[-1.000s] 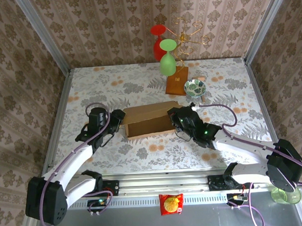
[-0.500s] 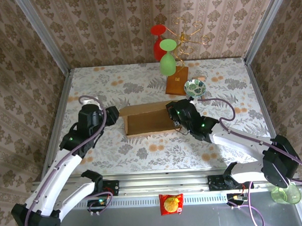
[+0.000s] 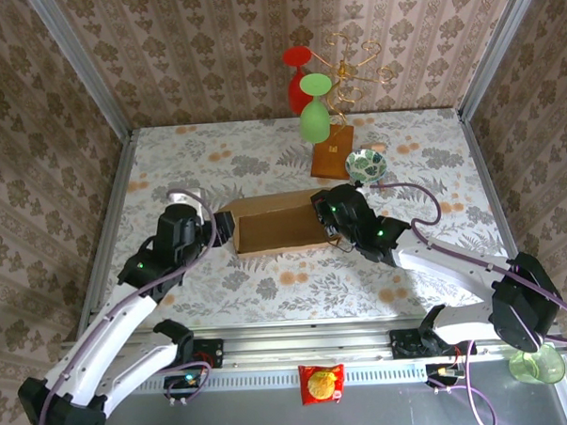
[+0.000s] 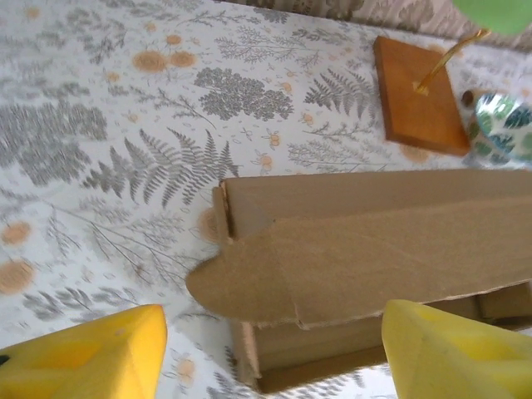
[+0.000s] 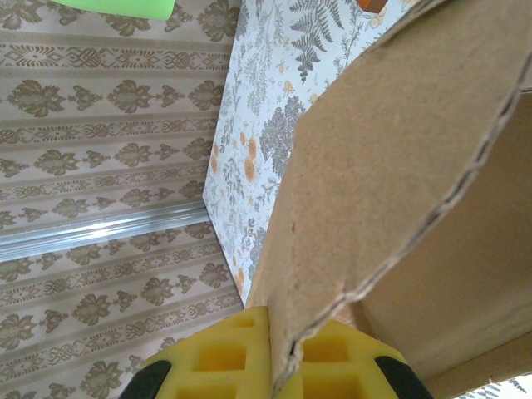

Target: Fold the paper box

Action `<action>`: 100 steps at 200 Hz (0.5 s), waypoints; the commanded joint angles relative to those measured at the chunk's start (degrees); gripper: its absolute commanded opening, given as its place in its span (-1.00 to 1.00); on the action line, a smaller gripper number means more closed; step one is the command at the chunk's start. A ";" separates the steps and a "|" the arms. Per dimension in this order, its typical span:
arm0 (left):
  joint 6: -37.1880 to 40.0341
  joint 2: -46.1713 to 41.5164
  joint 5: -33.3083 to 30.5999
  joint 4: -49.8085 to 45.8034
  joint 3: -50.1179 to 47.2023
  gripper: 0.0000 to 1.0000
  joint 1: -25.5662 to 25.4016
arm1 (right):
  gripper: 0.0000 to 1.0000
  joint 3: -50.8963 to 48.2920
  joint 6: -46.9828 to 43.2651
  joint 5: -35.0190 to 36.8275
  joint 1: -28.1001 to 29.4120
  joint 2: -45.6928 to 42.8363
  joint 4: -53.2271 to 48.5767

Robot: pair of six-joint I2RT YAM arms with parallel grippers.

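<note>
My gripper (image 5: 287,359) sits at the bottom of the view. Its yellow foam pads (image 5: 218,356) are closed on the raw corrugated edge of a flap of the paper box (image 5: 391,150). The flap runs tilted from between the pads up to the top right corner, and its edge is ragged, with a small notch just above my pads. To its right I see the tan inner wall of the box, in shade. To its left lies the fern-and-flower tabletop (image 5: 262,125), then a metal rail (image 5: 91,226) between bands of patterned wallpaper (image 5: 100,100). A bright green shape (image 5: 125,7) and an orange-brown corner (image 5: 371,4) cut the top edge.
</note>
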 commanded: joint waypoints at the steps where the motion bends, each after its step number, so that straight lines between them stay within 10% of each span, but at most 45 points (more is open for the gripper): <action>1: -26.72 -5.16 1.54 3.28 -3.92 0.30 -1.43 | -1.00 1.18 -1.15 1.02 -0.39 1.58 -3.50; 47: -55.65 -6.23 -3.44 15.43 -10.16 0.08 -8.22 | -1.00 0.69 -0.66 0.75 -0.38 1.34 -2.91; 100: -62.14 1.45 -9.20 20.69 -8.40 0.13 -11.95 | -1.00 0.60 -0.52 0.54 -0.38 0.72 -3.03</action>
